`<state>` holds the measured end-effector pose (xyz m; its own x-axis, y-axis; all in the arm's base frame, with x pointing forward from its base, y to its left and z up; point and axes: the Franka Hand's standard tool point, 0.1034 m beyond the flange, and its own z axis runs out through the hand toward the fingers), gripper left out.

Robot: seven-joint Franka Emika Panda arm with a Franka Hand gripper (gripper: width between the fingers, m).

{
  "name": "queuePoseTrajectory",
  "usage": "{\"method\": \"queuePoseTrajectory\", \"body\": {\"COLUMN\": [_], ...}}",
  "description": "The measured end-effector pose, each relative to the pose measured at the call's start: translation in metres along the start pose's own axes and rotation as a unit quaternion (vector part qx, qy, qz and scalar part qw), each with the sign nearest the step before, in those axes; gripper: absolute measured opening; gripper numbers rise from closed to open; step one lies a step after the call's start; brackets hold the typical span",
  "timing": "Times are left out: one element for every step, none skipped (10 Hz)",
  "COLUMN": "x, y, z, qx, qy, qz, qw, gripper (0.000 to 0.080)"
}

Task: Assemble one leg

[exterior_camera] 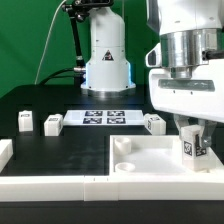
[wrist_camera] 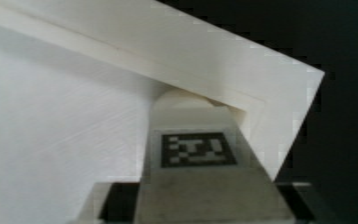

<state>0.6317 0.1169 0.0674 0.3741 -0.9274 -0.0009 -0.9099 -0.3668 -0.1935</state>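
I see the gripper [exterior_camera: 192, 140] at the exterior view's right, its fingers [exterior_camera: 183, 133] closed on a leg [exterior_camera: 193, 146], a small white post with a black-and-white tag. The leg stands upright over the large white tabletop [exterior_camera: 150, 158], near its corner. In my wrist view, the leg [wrist_camera: 201, 150] meets the tabletop [wrist_camera: 69, 120]. Three more legs [exterior_camera: 54, 122] sit on the black bench [exterior_camera: 60, 140].
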Motion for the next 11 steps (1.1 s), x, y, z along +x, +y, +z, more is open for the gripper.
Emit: {"method": "queuePoseTrajectory", "body": {"x": [0.0003,0.0011,0.0017,0.0002,-0.0003,0.0031,0.0074,0.0072,0.0038,0.0007,0.0001], "y": [-0.0001,-0.0017,-0.0021,-0.0023,-0.0033,-0.0052,-0.0068,-0.009,-0.0093,-0.0099,-0.0098], "z": [0.0001,-0.001,-0.0011,-0.0008,-0.001,-0.0011,-0.0006,-0.0002,0.0002,0.0003,0.0003], "qx": [0.0,0.001,0.001,-0.003,-0.007,-0.009,-0.014,-0.017,-0.021,-0.022,-0.026], "qy": [0.0,0.0,0.001,0.003,0.001,-0.001,-0.006,-0.005,-0.003,-0.002,-0.002], "qz": [-0.03,-0.068,-0.107,-0.194,-0.255,-0.307,-0.379,-0.426,-0.462,-0.475,-0.521], "qw": [1.0,0.998,0.994,0.981,0.967,0.952,0.925,0.905,0.887,0.88,0.853], "gripper": [0.0366,0.0547,0.0547,0.0631,0.0644,0.0644,0.0649,0.0649,0.0649,0.0649,0.0649]}}
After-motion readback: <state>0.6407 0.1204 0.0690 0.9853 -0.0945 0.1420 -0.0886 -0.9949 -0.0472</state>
